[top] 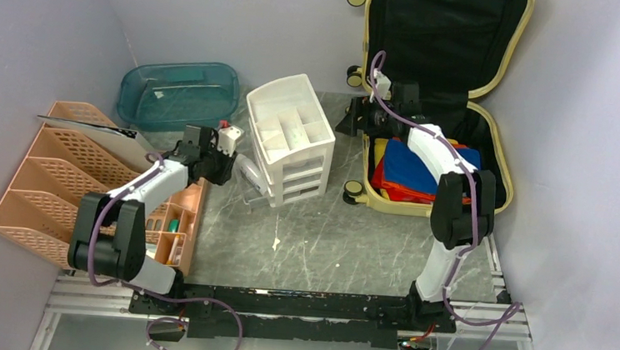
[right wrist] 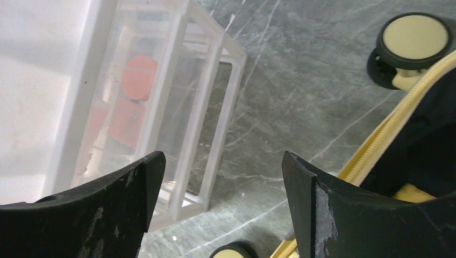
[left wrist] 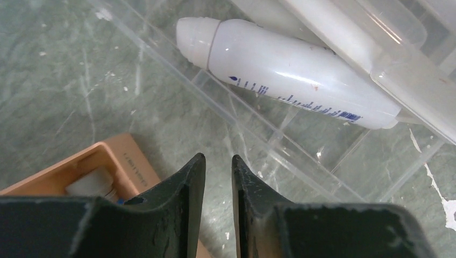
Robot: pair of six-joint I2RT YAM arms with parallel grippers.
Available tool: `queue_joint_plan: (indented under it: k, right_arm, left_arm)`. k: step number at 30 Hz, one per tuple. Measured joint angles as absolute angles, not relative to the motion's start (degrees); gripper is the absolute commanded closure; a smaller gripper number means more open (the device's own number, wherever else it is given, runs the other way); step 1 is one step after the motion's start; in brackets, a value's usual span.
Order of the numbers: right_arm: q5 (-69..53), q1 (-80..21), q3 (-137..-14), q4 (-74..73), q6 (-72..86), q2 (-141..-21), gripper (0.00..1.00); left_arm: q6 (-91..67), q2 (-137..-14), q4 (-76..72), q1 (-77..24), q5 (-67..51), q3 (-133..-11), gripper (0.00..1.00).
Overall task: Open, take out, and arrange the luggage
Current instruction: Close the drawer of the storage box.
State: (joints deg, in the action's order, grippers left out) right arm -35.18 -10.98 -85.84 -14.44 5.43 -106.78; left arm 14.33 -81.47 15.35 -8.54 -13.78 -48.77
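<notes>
The pale yellow luggage (top: 502, 161) lies open at the back right, its black-lined lid leaning on the wall. Folded red, blue and yellow clothes (top: 414, 173) fill its base. My right gripper (top: 359, 119) hovers just left of the luggage's left edge, open wide with nothing between its fingers. In the right wrist view it (right wrist: 221, 161) is over bare table, between the luggage's zip edge (right wrist: 376, 148) and the drawer unit (right wrist: 177, 102). My left gripper (left wrist: 218, 157) is down by a clear pulled-out drawer (left wrist: 253, 126) holding a white bottle (left wrist: 290, 70). Its jaws stand a narrow gap apart, empty.
A white drawer unit (top: 289, 136) stands mid-table between the arms. A teal tray (top: 178, 93) sits at the back left. An orange file rack (top: 47, 179) and orange desk organizer (top: 179, 230) line the left side. A luggage wheel (right wrist: 415, 35) sits near the right gripper.
</notes>
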Motion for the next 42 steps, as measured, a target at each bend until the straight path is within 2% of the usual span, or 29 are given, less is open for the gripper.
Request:
queue_joint_plan:
  k: [8, 20, 42]
  right_arm:
    - [-38.5, -11.4, -85.8, -13.6, 6.8, -107.7, 0.17]
    - [-45.3, -13.3, -85.1, -10.7, 10.1, -111.1, 0.19]
    - [-48.5, -15.3, -84.4, -10.5, 9.9, -112.5, 0.21]
  left_arm:
    - [10.8, -86.7, 12.9, -10.3, -14.0, -48.8, 0.75]
    - [2.8, -92.0, 9.5, -10.7, -17.4, -49.4, 0.65]
    - [-14.3, -101.9, 4.5, -12.8, -18.7, -55.8, 0.64]
